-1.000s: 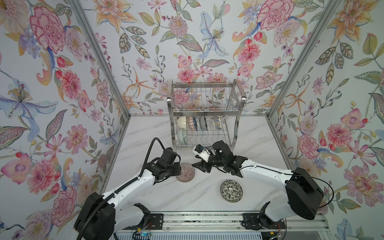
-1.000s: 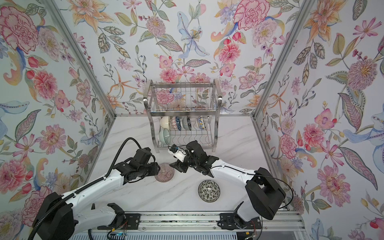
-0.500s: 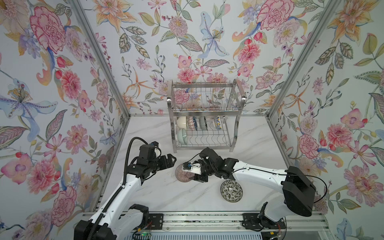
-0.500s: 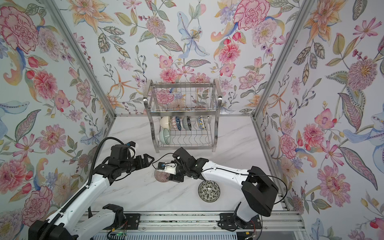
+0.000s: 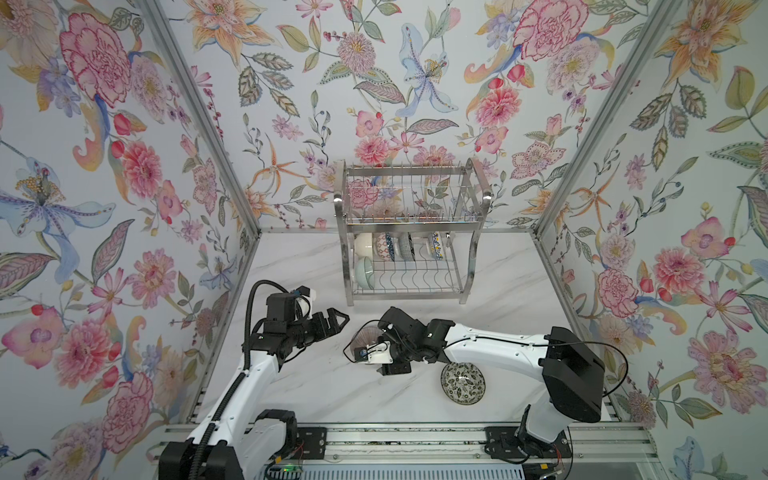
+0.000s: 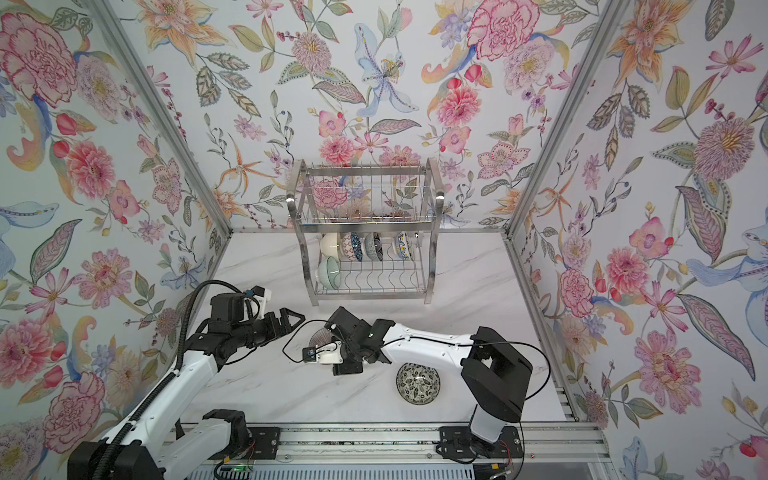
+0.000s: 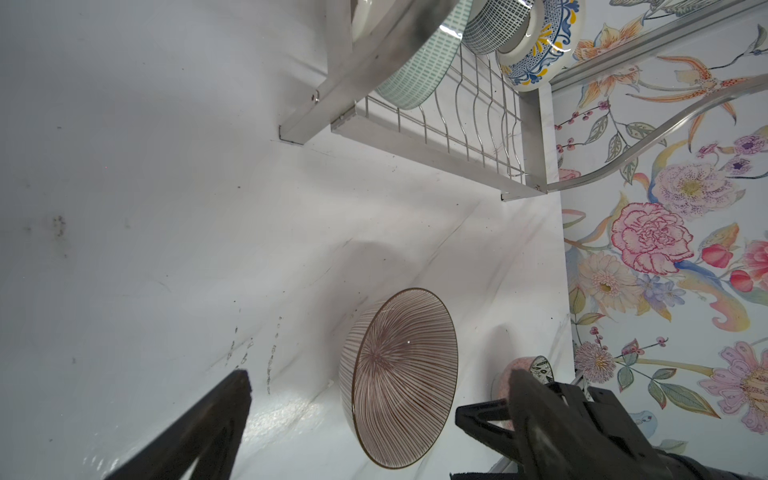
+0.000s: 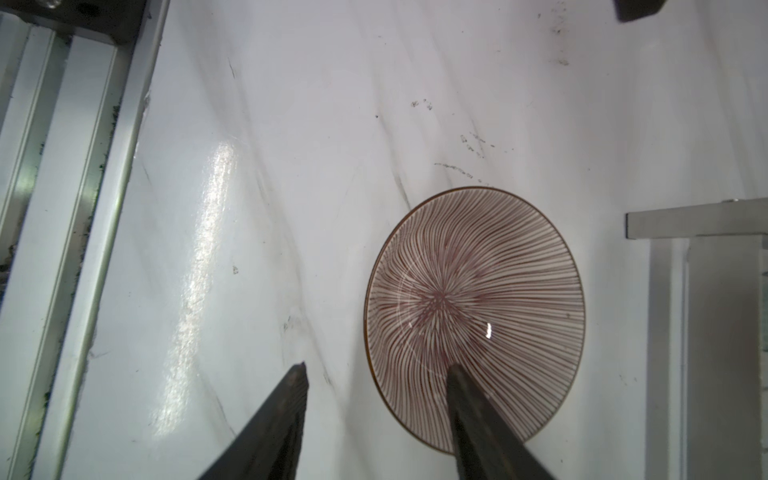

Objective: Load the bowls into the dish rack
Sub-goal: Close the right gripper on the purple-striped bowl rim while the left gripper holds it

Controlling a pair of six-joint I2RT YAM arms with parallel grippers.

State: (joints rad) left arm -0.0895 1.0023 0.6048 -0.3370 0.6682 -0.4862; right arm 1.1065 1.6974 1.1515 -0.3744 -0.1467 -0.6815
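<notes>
Right wrist view: right gripper (image 8: 376, 368), jaws half-parted, nears the rim of the mauve ribbed bowl (image 8: 473, 307) on the worktop (image 8: 291, 166), 7 o'clock from the dish rack (image 5: 471, 266); the left gripper (image 5: 338, 319) gapes empty. Next, probably: close, lift.

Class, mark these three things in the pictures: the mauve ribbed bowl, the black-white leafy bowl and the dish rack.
mauve ribbed bowl (image 8: 473, 307): right wrist view, centre of its inside.
black-white leafy bowl (image 5: 462, 383): a top view, centre of its inside.
dish rack (image 6: 365, 226): a top view, front rail of its upper tier.
</notes>
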